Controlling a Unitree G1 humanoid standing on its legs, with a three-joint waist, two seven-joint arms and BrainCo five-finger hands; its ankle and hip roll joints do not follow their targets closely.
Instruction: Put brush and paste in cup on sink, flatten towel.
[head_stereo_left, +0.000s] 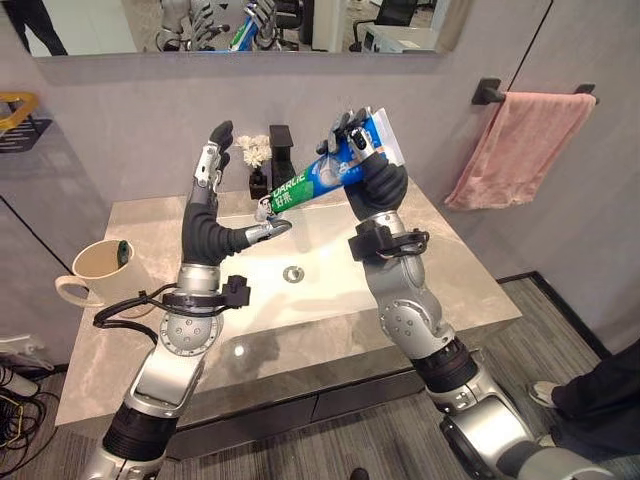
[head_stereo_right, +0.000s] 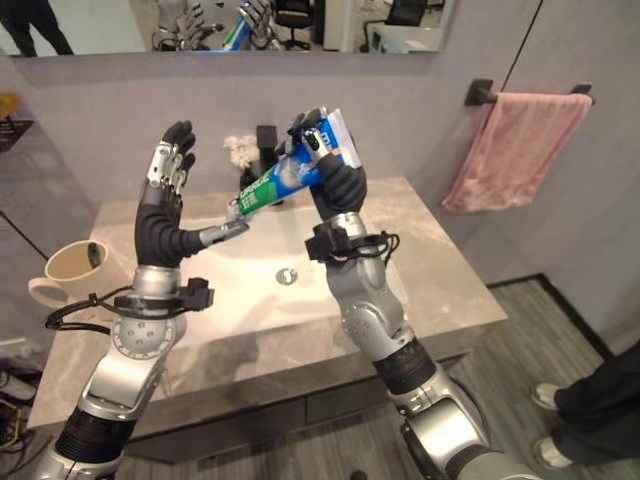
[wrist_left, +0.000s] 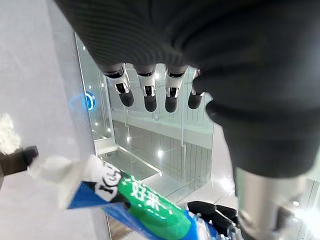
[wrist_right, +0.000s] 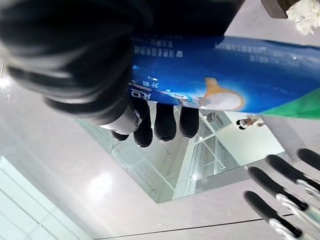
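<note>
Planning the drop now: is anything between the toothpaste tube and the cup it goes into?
The left hand stands raised and open between the toothpaste tube, gripped by the right hand, and the cup on the counter's left; its thumb is at the cap. Something dark already sits in the cup.

The left hand (wrist_left: 210, 65) is extending its fingers (wrist_left: 148, 95) straight, in a row, toward the mirror (wrist_left: 145, 150). Its thumb (wrist_left: 260, 200) is pointing out apart from them. The fingers are holding nothing. The paste (wrist_left: 135, 200) is lying across the view past the fingers, tilted, with its white cap end (wrist_left: 50, 167) pointing toward the grey wall (wrist_left: 35, 75). The other hand's dark fingertips (wrist_left: 212, 212) are gripping the blue-green tube at its far end. A dark fixture (wrist_left: 15, 160) is sitting just beside the cap.
</note>
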